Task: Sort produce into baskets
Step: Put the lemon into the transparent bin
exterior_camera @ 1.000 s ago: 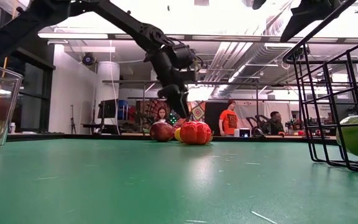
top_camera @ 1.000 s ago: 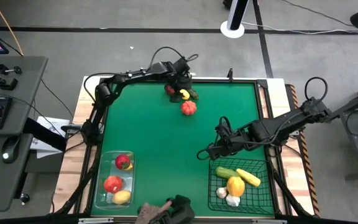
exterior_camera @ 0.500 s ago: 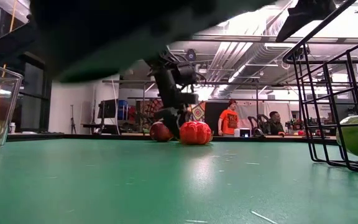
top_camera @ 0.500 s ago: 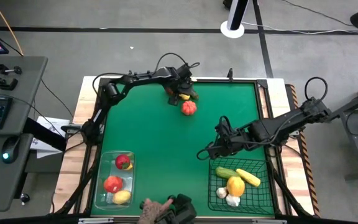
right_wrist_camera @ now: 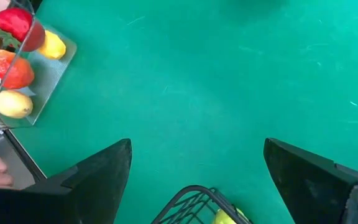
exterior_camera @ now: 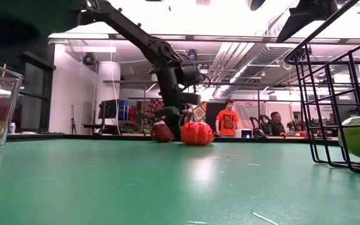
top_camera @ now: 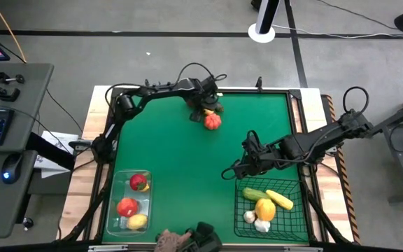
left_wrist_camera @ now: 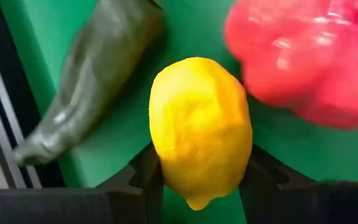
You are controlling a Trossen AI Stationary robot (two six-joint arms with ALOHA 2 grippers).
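Fingers of the left gripper (left_wrist_camera: 199, 186) clamp a yellow lemon (left_wrist_camera: 200, 129).
It sits between a green pepper (left_wrist_camera: 92, 81) and red tomato (left_wrist_camera: 306, 56); the right gripper (right_wrist_camera: 194, 168) hangs wide open near the wire basket (top_camera: 271, 210).

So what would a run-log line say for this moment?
left hand: closing on lemon at far edge | right hand: open, waiting beside wire basket

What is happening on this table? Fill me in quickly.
The robot is sorting toy produce into two baskets. The left gripper is at the far edge of the green table, its fingers closing around a yellow lemon that lies beside a red tomato and a green pepper. The right gripper hangs open near the wire basket, which holds vegetables. The clear bin holds fruit.
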